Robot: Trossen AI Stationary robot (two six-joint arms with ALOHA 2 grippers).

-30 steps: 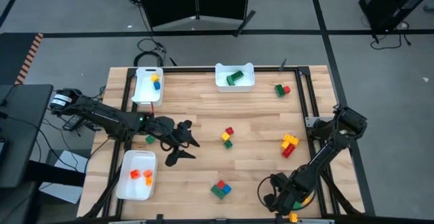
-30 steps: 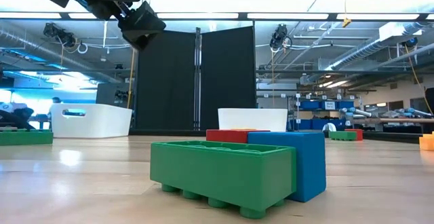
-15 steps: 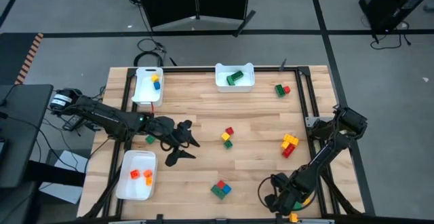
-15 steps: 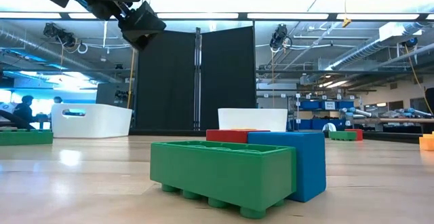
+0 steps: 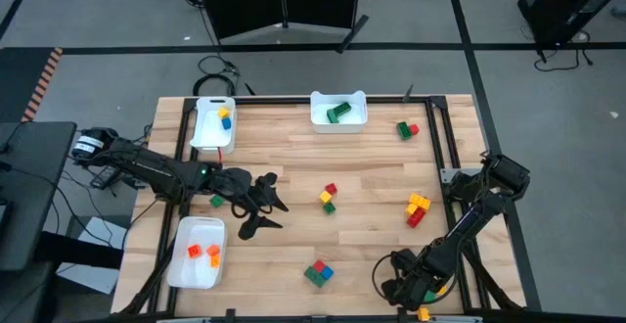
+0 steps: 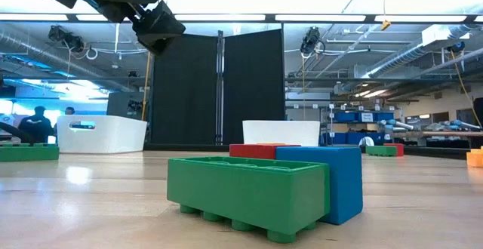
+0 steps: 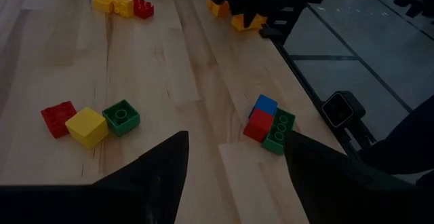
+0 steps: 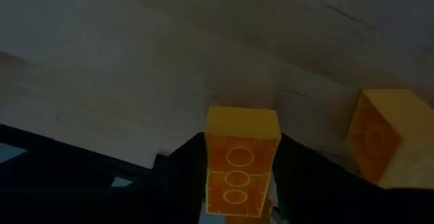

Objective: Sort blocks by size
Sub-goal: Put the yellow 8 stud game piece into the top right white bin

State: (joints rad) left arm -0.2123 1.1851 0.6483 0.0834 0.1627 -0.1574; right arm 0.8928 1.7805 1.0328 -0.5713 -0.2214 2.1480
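Nowhere legible writing on blocks (image 7: pixel 90 123)

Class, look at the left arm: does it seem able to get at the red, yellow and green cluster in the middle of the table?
Probably yes. The left gripper hangs open over bare wood beside the red, yellow and green cluster, and nothing stands between them.

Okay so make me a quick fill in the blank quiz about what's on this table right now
1. The white tray at the far edge holds a ____ block.
2. The right tool has a ____ block between its fingers.
3. The left tool hangs above the table holding ____.
4. In the cluster of three at the near edge, the red and blue blocks sit against a ____ one.

Missing words: green; yellow; nothing; green
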